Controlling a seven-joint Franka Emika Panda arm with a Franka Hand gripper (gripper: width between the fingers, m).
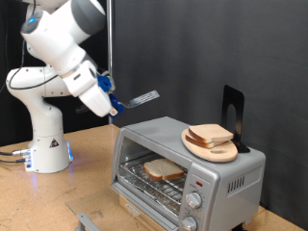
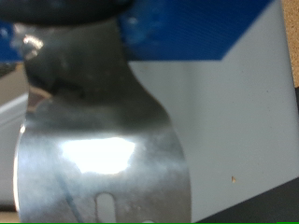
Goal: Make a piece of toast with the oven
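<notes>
A piece of toast (image 1: 164, 170) lies on the rack inside the oven (image 1: 188, 171) — ready to heat. The gripper (image 1: 114, 99), at ten o'clock from the oven, holds a flat metal spatula (image 1: 142, 97) by its black handle, blade tilted up toward its tip.

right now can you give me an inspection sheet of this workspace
surface: wooden table carries the robot base and the oven.
job's things: oven, door down, one slice of bread on its wire rack; two more slices lie on the round wooden board on the oven top.
clutter: black stand behind the board; a grey object at the table's front edge, unclear.
grippers: gripper in the air above the oven, at the exterior view's left, carrying a metal spatula; the wrist view is filled by its blade.
cables: cables at the base.
surroundings: dark backdrop.
</notes>
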